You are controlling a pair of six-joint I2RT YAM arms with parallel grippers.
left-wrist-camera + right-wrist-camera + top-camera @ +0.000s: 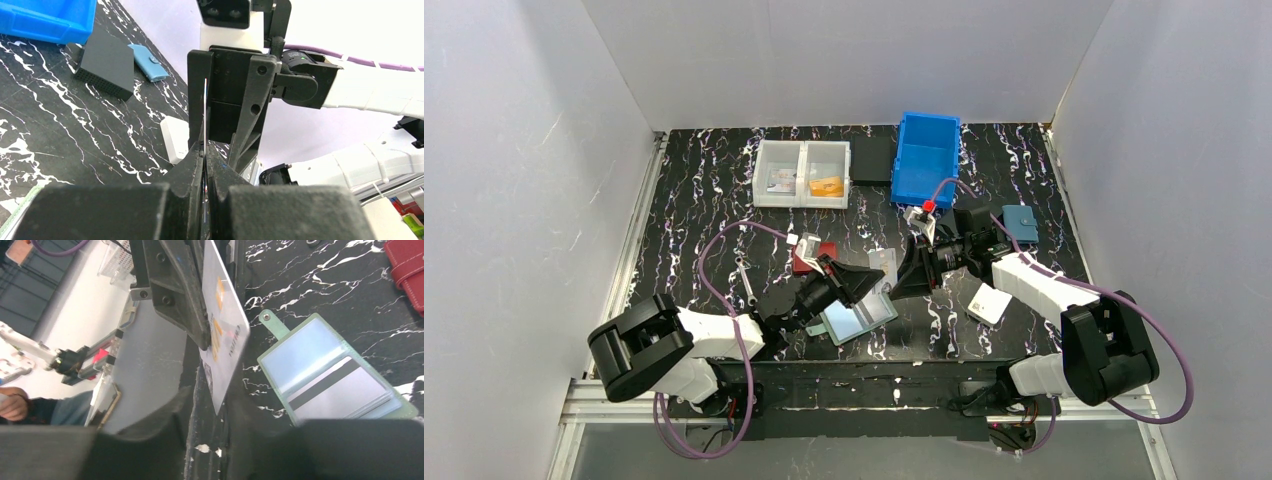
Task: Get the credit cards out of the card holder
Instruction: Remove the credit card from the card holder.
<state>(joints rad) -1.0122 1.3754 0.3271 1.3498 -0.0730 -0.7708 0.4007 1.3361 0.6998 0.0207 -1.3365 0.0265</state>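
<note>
Right wrist: pale card (226,325) off table (310,270), clamped in left gripper (199,326); right gripper (207,435) jaws apart either side, not gripping yet. Green card holder (330,371) open flat just beside, striped card (345,390) in its pocket. Step: handover, prob.; next: right closes square before left releases.

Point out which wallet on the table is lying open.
The sage-green card holder: unfolded flat, its clear pockets facing up. The red wallet, blue wallet and white wallet are folded shut.
</note>
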